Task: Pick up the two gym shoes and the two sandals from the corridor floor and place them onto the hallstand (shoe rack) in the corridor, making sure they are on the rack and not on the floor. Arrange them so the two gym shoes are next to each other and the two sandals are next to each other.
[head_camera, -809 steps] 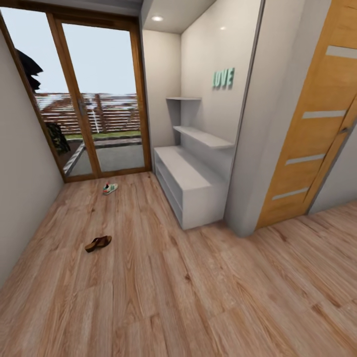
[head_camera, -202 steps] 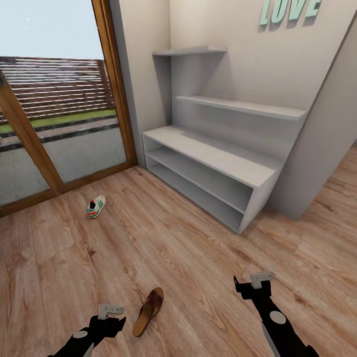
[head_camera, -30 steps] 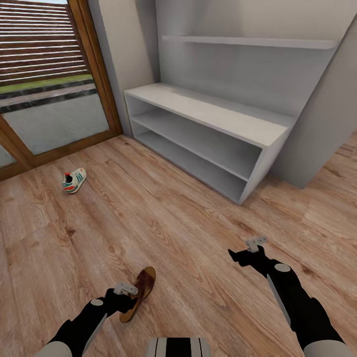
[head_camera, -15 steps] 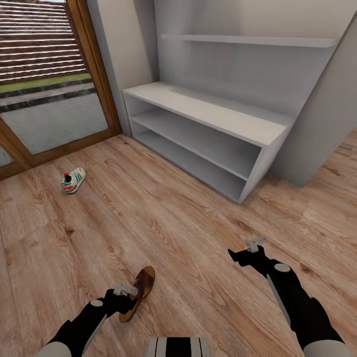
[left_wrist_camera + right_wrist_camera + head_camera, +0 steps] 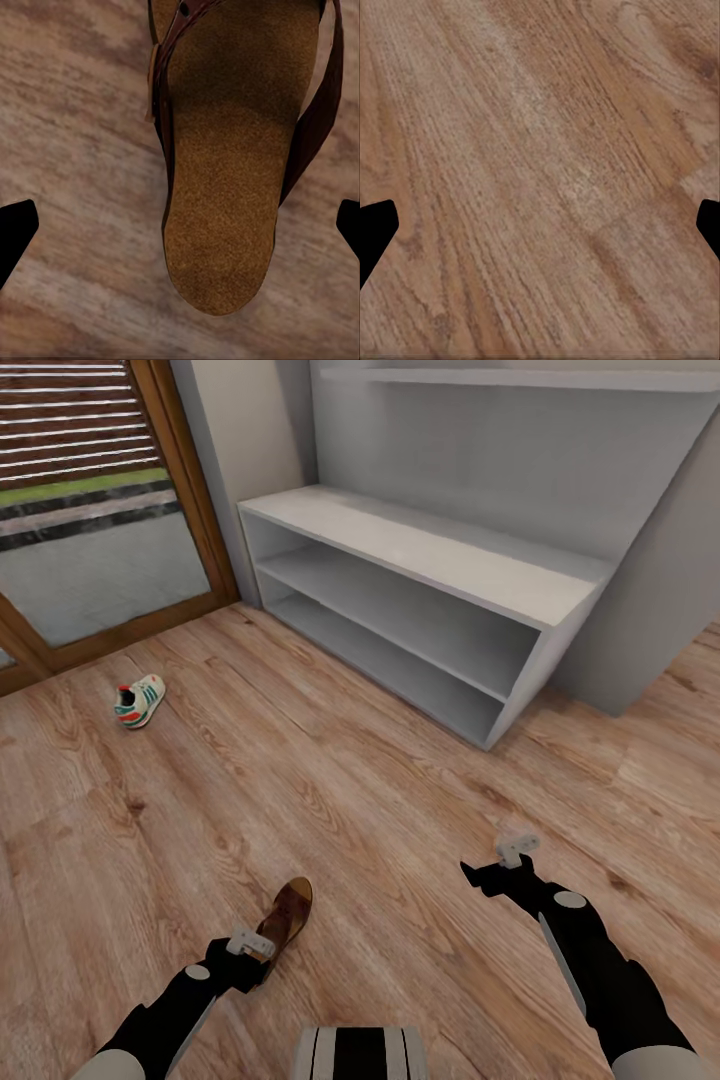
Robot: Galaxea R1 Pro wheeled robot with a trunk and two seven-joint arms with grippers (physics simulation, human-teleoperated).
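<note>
Head view: the corridor floor (image 5: 400, 800) is wood-grain plank. The hallstand (image 5: 420, 560) stands against the far wall, its 2 open shelves bare. 1 gym shoe (image 5: 138, 701) lies near the glass door (image 5: 90, 530). 1 sandal (image 5: 283, 916) lies just ahead of the left gripper (image 5: 246, 950). The right gripper (image 5: 500, 865) hangs over bare planks.

Left wrist view: fingers (image 5: 16, 229) spread wide either side of the sandal's heel (image 5: 225, 187), not touching it.

Right wrist view: fingers (image 5: 375, 225) spread wide above bare floor (image 5: 540, 172).

Even, bright render lighting; soft, slightly blurred.
</note>
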